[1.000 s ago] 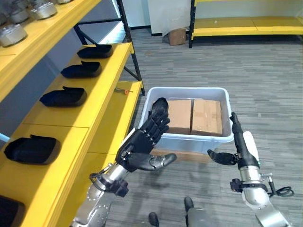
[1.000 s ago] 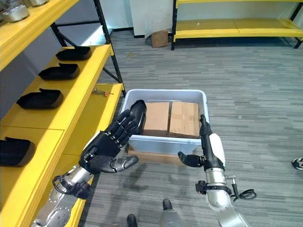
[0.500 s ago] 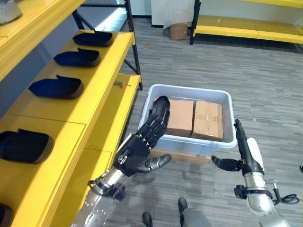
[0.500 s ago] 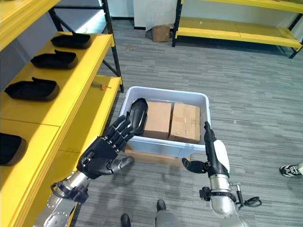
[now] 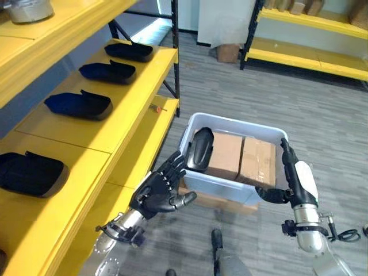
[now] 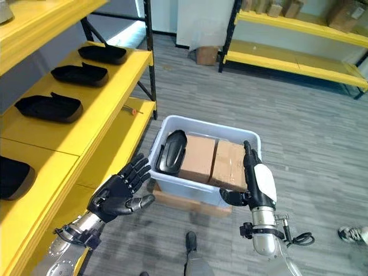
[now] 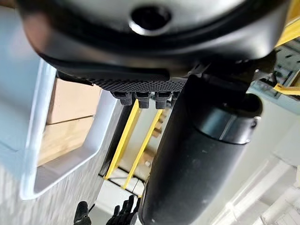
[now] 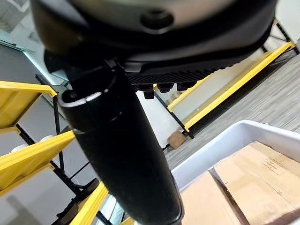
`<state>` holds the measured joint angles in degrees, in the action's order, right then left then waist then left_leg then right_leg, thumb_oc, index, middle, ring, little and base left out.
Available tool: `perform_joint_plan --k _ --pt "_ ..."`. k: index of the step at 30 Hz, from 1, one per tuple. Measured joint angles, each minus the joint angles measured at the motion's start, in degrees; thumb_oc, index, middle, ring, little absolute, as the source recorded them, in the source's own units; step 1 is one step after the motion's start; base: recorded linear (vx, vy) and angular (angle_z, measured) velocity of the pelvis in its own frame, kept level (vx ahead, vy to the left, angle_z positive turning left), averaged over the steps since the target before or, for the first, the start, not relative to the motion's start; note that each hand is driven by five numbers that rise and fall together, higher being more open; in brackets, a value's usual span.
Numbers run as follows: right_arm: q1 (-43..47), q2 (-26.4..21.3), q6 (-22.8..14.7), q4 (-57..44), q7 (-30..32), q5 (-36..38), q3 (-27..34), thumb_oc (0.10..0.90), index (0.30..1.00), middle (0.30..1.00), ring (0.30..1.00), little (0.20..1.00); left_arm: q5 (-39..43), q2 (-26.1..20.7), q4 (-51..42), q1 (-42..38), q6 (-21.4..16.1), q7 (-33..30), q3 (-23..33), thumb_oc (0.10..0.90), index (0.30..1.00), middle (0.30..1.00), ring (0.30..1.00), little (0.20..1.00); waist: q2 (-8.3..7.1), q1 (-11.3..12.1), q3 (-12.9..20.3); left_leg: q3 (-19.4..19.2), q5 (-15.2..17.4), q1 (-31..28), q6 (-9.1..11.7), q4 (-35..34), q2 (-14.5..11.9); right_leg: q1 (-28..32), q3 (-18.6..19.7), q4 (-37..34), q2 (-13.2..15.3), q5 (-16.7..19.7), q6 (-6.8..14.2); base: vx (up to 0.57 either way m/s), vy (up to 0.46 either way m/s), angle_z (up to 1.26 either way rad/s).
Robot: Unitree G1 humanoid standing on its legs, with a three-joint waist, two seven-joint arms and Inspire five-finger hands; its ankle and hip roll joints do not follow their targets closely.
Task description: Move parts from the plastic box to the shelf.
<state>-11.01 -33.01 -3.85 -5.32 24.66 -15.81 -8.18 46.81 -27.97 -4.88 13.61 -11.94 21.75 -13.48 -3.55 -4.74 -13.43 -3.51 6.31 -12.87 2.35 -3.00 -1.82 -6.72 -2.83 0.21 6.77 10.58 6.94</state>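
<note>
Black part point(image 5: 200, 149) leaning inside plastic box point(image 5: 230, 123). Left hand point(image 5: 158, 192) near box, fingers spread, empty. Right hand point(image 5: 294, 178) beside box, fingers straight.

A small cardboard box point(image 5: 228, 53) sits on the grey floor point(image 5: 322, 109) against the white pillar point(image 5: 224, 23). Right of that pillar runs a low yellow rack point(image 5: 310, 54), and a person's shoe point(image 6: 351, 234) shows at the right edge, well clear of it.
</note>
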Motion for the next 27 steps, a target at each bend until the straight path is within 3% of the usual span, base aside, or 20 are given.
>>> perform_joint_plan --k 1,3,7,9,12,16,19,20,22,25,26,27 --pt "-1.38 -0.49 0.47 0.13 0.02 0.28 0.2 0.9 1.0 1.0 1.0 1.0 -0.05 0.35 0.35 0.0 0.04 -0.91 -0.92 0.9 1.0 1.0 1.0 1.0 0.98 0.1 0.34 0.14 0.86 0.04 0.12 0.57 -1.39 0.65 -1.98 -0.16 -0.69 -0.44 0.21 0.25 -0.41 0.3" --pt "-2.21 -1.94 2.2 1.97 -1.12 0.25 -0.37 0.9 1.0 1.0 1.0 1.0 -0.03 -0.16 -0.81 1.01 0.27 -1.63 -1.89 0.9 1.0 1.0 1.0 1.0 1.38 0.48 0.6 0.45 0.48 -0.36 2.13 0.82 -4.89 2.39 -3.89 -2.37 -4.45 -0.66 -2.68 0.24 -0.38 0.2" --pt "0.8 -3.47 2.44 1.49 -2.43 0.27 -0.76 0.9 1.0 1.0 1.0 1.0 0.08 -0.2 -1.08 0.28 0.55 -3.7 -1.1 0.9 1.0 1.0 1.0 1.0 1.69 -0.37 0.6 -1.86 -0.84 -0.7 4.08 1.06 -7.48 3.54 -5.42 -3.72 -7.12 -1.05 -5.55 0.15 -0.245 -0.05" --pt "1.37 -4.23 2.39 0.99 -2.62 0.26 -0.57 0.9 1.0 1.0 1.0 1.0 0.1 -0.18 -2.59 0.12 0.54 -3.7 -0.41 0.9 1.0 1.0 1.0 1.0 1.9 0.01 0.58 -3.05 -1.26 -0.76 4.18 1.62 -8.11 4.14 -5.28 -4.39 -7.91 -0.6 -6.31 0.16 -0.323 0.03" --pt "5.7 -7.97 2.33 1.59 -4.33 0.11 -3.09 0.9 1.0 1.0 1.0 1.0 0.05 -0.39 -2.92 -3.42 0.5 -4.05 -0.17 0.9 1.0 1.0 1.0 1.0 3.28 0.4 0.29 -4.3 -2.01 0.08 3.65 2.97 -9.43 2.73 -6.04 -1.91 -8.93 -3.2 -7.92 0.12 -0.339 0.02" --pt "10.26 -8.38 0.18 4.08 -5.15 -1.32 -5.15 0.9 1.0 1.0 1.0 1.0 0.07 -0.14 -1.39 -6.8 0.36 -5.96 -0.33 0.9 1.0 1.0 1.0 1.0 2.26 1.8 -0.11 -3.78 -2.23 5.12 2.89 15.1 -9.77 -0.29 -7.67 5.22 -7.89 -8.43 -9.75 0.1 -0.326 -0.15" --pt "9.99 -8.39 -1.49 3.47 -5.34 -7.44 -5.26 0.9 1.0 1.0 1.0 1.0 0.07 -0.54 -1.26 -7.03 0.29 -6.2 0.45 0.9 1.0 1.0 1.0 1.0 1.03 2.11 -0.35 -3.31 -3.59 11.36 1.22 28.25 -10.41 1.43 -6.28 5.38 -7.77 -9.17 -11.39 0.09 -0.139 -0.17" --pt "9.87 -8.44 -2.19 3.29 -5.32 -9.61 -5.26 0.9 1.0 1.0 1.0 1.0 0.04 -0.44 -1.27 -6.94 0.31 -6.1 0.29 0.9 1.0 1.0 1.0 1.0 0.76 1.79 -0.31 -3.37 -2.89 12.68 1.8 29.88 -9.94 1.76 -6.06 5.29 -7.75 -9.42 -11.76 0.19 -0.042 -0.13" --pt "9.7 -8.61 -2.47 3.3 -5.32 -11.84 -5.4 0.9 1.0 1.0 1.0 1.0 -0.07 -0.52 -1.36 -6.81 0.64 -5.33 -0.01 0.9 1.0 1.0 1.0 1.0 0.2 0.34 -0.44 -4.35 -1.28 15.83 1.7 28.44 -7.38 2.9 -4.74 3.29 -8.26 -9.32 -11.62 0.19 0.021 -0.05" --pt "8.65 -10.32 -2.72 3.3 -5.42 -13.48 -5.57 0.9 1.0 1.0 1.0 1.0 -0.05 -0.58 -1.46 -5.07 0.83 -4.68 -0.13 0.9 1.0 1.0 1.0 1.0 -0.74 0.39 -0.95 -5.88 -1.22 15.86 1.41 17.7 -3.75 5.8 -2.44 0.22 -8.55 -7.27 -9.25 0.15 0.094 -0.18" --pt "7.95 -11.25 -3.22 3.27 -5.35 -13.62 -5.34 0.9 1.0 1.0 1.0 1.0 0.18 -0.96 -1.47 -3.59 1.03 -4.6 -0.13 0.9 1.0 1.0 1.0 1.0 -0.47 0.19 -1.03 -5.65 -3.42 16.58 2.41 11.41 -2.97 8.09 -2.1 -2.03 -9.37 -7.41 -8.81 0.22 0.11 -0.3" --pt "7.04 -11.88 -3.54 3.27 -5.19 -14.02 -4.68 0.9 1.0 1.0 1.0 1.0 0.26 -0.74 -1.42 -2.87 1.14 -4.16 -0.12 0.9 1.0 1.0 1.0 1.0 0.19 0.6 -1.25 -3.48 -5.89 16.71 3.37 5.72 -2.89 8.18 -3.5 -1.39 -9.57 -10.52 -6.54 0.2 0.102 -0.43"
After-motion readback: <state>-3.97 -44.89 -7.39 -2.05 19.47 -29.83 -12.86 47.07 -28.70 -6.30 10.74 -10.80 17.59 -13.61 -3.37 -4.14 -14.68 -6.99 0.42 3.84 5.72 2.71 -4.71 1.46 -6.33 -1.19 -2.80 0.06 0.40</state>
